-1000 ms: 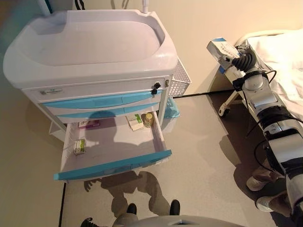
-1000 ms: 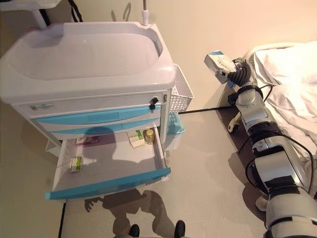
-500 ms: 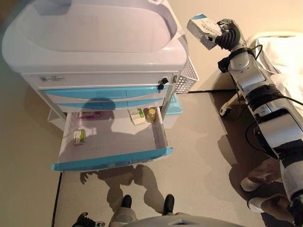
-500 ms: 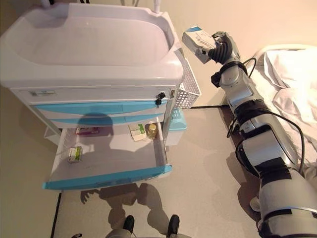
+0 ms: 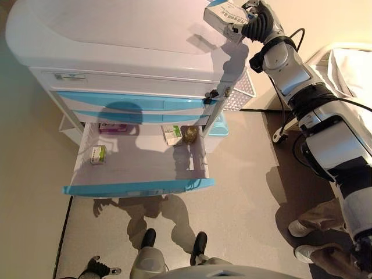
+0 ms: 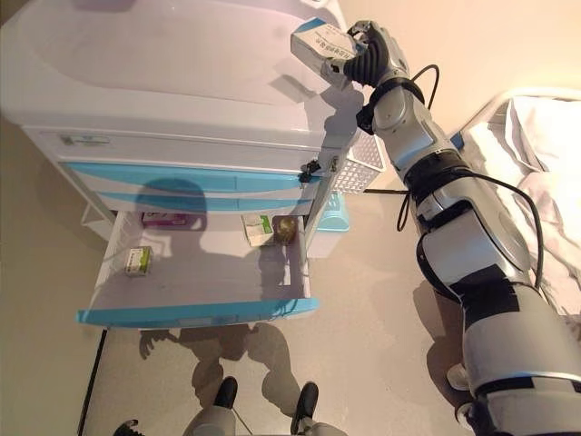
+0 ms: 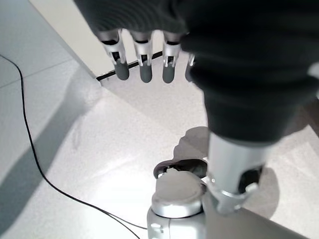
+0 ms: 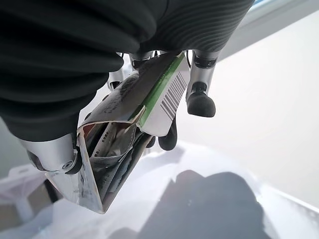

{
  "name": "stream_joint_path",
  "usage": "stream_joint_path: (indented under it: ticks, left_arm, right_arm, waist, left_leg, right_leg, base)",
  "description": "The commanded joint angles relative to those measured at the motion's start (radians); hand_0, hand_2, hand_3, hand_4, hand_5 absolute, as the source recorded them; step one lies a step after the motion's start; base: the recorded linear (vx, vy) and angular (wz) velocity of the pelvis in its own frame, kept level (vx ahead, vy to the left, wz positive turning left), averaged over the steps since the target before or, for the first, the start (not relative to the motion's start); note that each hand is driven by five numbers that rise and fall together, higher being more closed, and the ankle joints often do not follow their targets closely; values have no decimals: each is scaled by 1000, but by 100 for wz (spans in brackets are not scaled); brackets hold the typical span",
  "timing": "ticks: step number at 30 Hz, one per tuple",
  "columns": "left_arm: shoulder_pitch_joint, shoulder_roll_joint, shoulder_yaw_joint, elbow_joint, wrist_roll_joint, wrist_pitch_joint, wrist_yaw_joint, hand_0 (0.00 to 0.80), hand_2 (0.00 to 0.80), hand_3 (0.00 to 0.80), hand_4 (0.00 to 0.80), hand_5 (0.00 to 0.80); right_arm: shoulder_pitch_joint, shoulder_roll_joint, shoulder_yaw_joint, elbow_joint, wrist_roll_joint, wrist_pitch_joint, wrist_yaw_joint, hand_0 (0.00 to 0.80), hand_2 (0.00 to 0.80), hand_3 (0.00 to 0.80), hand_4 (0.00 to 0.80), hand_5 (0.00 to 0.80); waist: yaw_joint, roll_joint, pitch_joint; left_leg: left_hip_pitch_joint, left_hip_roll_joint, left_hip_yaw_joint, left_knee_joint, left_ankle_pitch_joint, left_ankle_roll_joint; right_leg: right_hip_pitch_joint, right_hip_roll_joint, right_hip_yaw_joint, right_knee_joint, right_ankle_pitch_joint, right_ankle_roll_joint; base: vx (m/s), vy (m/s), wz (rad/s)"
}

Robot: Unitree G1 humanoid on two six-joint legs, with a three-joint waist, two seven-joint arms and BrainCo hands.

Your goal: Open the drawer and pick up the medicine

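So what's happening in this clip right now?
The robot's right hand is shut on a white and blue medicine box, holding it up above the top of the white medical cart. The cart's blue-fronted bottom drawer stands open with other small packages inside. The left hand hangs idle over the floor, fingers relaxed.

White wire basket (image 5: 241,93) hangs on the cart's right side, small light-blue bin (image 5: 217,125) on the floor below it. Bed with rumpled white sheet (image 6: 554,173) at far right, one bed caster (image 5: 278,137) visible on the grey floor (image 5: 250,197). Beige wall (image 6: 490,45) behind. Person's shoes (image 5: 305,228) at lower right.
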Motion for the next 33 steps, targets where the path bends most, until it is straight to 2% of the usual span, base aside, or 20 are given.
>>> stream_joint_path:
  ticks: [1, 13, 32, 33]
  left_arm:
    - [-40, 47, -17, 37, -29, -7, 24, 0, 0, 0, 0, 0]
    - [-63, 67, -38, 32, -32, -13, 36, 0, 0, 0, 0, 0]
    - [-90, 69, -66, 29, -34, -15, 51, 0, 0, 0, 0, 0]
    - [-91, 68, -67, 28, -33, -15, 50, 0, 0, 0, 0, 0]
  right_arm:
    - [-137, -17, 48, 76, -23, -34, -22, 800, 800, 800, 800, 800]
    - [-204, 29, 116, 148, -83, -27, -18, 800, 800, 800, 800, 800]
    - [-221, 90, 135, 158, -141, -28, -28, 800, 800, 800, 800, 800]
    - [-221, 93, 135, 159, -142, -27, -29, 703, 703, 703, 703, 703]
  waist:
    - [26, -29, 26]
    - [59, -40, 54]
    - [84, -37, 77]
    - [83, -37, 77]
  left_leg:
    - [-42, -32, -49, -34, 62, 37]
    - [-76, -39, -79, -30, 73, 36]
    - [-106, -49, -112, -25, 81, 37]
    - [-106, -49, -114, -26, 81, 37]
  right_leg:
    - [29, -8, -12, 31, -5, 81]
    - [6, -10, -36, 32, 1, 83]
    - [-6, -17, -60, 36, -4, 83]
    - [-7, -17, -60, 36, -4, 83]
  base:
    - [-12, -9, 8]
    - [-8, -5, 8]
    - [2, -1, 6]
    - [0, 0, 0]
